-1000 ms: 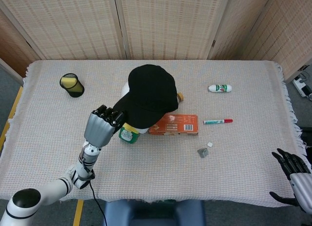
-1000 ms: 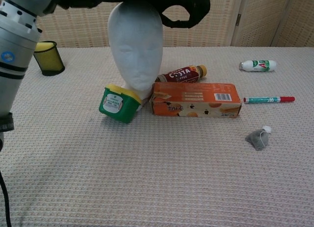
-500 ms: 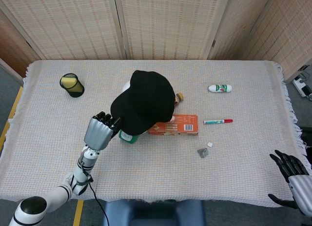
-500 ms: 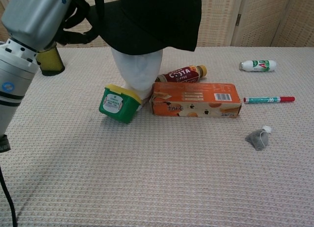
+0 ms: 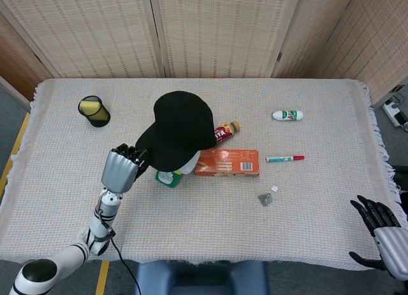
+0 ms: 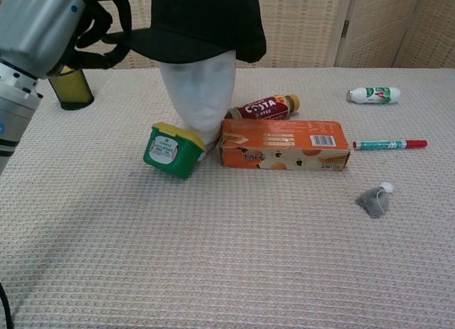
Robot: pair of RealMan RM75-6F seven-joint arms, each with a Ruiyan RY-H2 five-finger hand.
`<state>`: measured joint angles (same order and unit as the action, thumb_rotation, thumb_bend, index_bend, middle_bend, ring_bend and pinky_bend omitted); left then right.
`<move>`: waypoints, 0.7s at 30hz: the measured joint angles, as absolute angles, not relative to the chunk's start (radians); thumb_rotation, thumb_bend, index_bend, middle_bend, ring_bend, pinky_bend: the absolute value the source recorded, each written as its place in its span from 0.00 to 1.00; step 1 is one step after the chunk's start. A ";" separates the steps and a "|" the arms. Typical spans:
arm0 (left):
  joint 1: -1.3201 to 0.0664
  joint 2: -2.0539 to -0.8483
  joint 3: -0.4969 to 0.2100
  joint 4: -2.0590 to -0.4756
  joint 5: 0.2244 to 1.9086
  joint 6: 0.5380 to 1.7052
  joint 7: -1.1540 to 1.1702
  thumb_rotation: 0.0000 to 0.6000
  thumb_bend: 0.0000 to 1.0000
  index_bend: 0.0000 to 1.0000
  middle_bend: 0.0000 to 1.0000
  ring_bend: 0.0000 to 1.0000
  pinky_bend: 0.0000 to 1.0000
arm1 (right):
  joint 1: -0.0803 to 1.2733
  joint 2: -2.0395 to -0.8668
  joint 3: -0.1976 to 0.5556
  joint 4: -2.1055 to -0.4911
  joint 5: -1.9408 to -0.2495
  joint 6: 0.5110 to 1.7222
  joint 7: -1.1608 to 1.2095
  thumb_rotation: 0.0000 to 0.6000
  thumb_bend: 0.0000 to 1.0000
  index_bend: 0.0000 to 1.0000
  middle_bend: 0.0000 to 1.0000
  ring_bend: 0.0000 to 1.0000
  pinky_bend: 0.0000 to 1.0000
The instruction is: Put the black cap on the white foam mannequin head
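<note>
1. Now the black cap (image 6: 201,20) sits on top of the white foam mannequin head (image 6: 198,96), its crown covering the scalp and its brim jutting toward the robot's left.
2. At that brim the left hand (image 5: 121,168) has dark fingers (image 6: 99,32) curled around the edge, apparently pinching it; how firmly they bear on it is not clear.
3. Down at the near corner of the tabletop (image 5: 191,218), the right hand (image 5: 382,226) hangs well apart from everything, holding nothing, its fingers spread.
4. My judgement: the cap is light, soft cloth that folds easily, with only the brim stiff enough to steer it, so the brim is the sensible hold.
5. Likely the foam head is very light too and could tip if the cap is tugged sideways; the green tub (image 6: 169,150) and orange box (image 6: 284,144) touching its base give little bracing.
</note>
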<state>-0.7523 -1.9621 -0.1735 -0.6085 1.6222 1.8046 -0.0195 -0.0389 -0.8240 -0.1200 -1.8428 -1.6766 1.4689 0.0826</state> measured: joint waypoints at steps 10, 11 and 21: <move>-0.701 -1.961 -0.113 -0.610 1.657 1.810 -0.002 1.00 0.26 0.08 1.00 0.90 0.92 | -0.046 -0.823 -0.128 -1.842 -1.701 1.484 0.086 1.00 0.04 0.00 0.00 0.00 0.00; -0.699 -1.957 -0.114 -0.624 1.655 1.811 0.001 1.00 0.23 0.04 1.00 0.90 0.92 | -0.046 -0.823 -0.129 -1.842 -1.703 1.484 0.086 1.00 0.04 0.00 0.00 0.00 0.00; -0.617 -1.839 -0.077 -0.833 1.649 1.815 0.027 1.00 0.07 0.00 0.82 0.68 0.78 | -0.050 -0.823 -0.132 -1.843 -1.710 1.488 0.082 1.00 0.05 0.00 0.00 0.00 0.00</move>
<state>-0.6174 -1.8389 -0.0772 -0.8326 1.6495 1.8149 0.0268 -0.0496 -0.8228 -0.1322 -1.8425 -1.7096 1.4878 0.0825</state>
